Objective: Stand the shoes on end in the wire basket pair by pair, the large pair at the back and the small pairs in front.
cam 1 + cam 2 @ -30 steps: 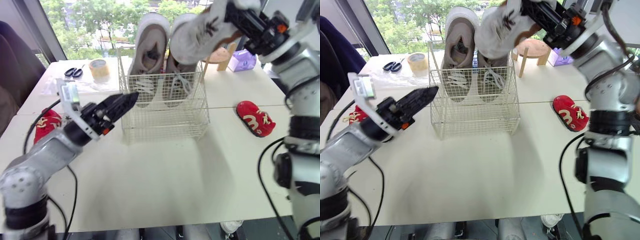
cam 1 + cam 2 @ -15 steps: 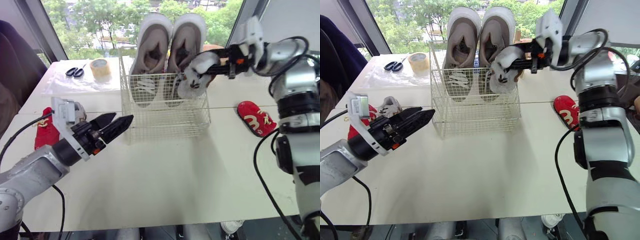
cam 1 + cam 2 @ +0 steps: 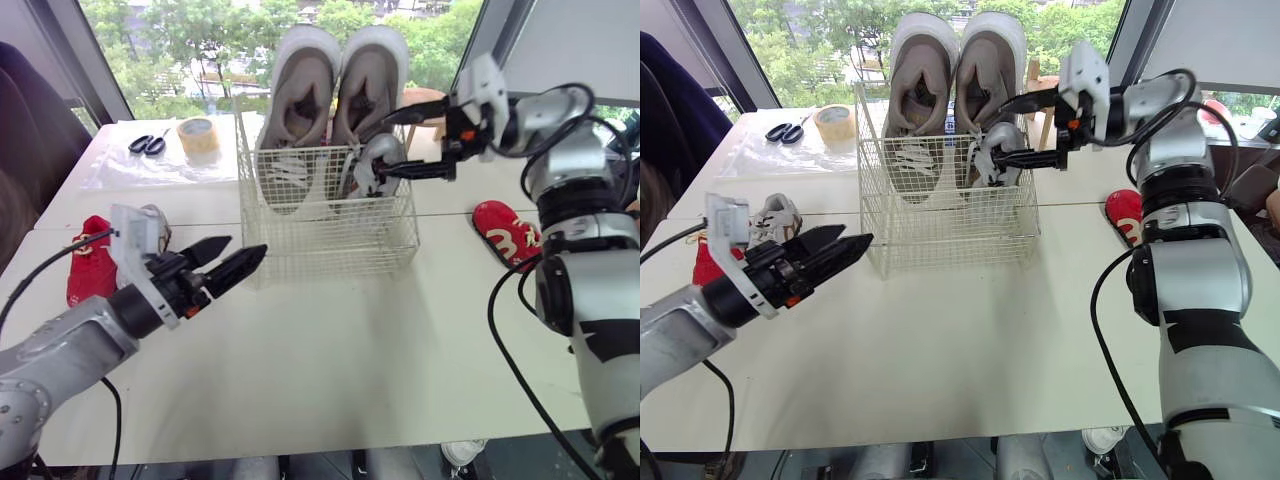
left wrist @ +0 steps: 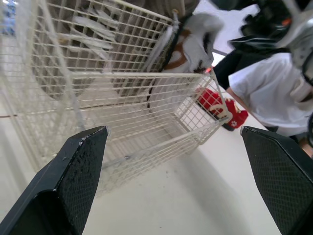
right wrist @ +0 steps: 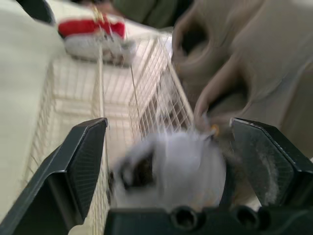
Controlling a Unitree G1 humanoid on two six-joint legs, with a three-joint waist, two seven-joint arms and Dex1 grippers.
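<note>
A wire basket (image 3: 330, 240) stood on the table (image 3: 330, 340). Two large shoes (image 3: 300, 95) stood on end side by side at its back, heels up above the rim. In front of the right one, a small white shoe (image 3: 370, 165) sat inside the basket, near its right wall. The right gripper (image 3: 383, 145) reached in over that wall with its fingers spread apart on either side of the shoe; whether they touched it could not be told. The left gripper (image 3: 247, 244) hovered over the table just before the basket's front left corner, fingers likewise apart and holding nothing.

On the table to the left lay one red shoe (image 3: 88, 270) and a second white shoe (image 3: 775, 215), close together. Another red shoe (image 3: 510, 238) lay to the right of the basket, its white marking too small to read. Behind the basket on the left were scissors (image 3: 147, 145) and a tape roll (image 3: 200, 138). A person in white (image 4: 264, 88) showed beyond the basket.
</note>
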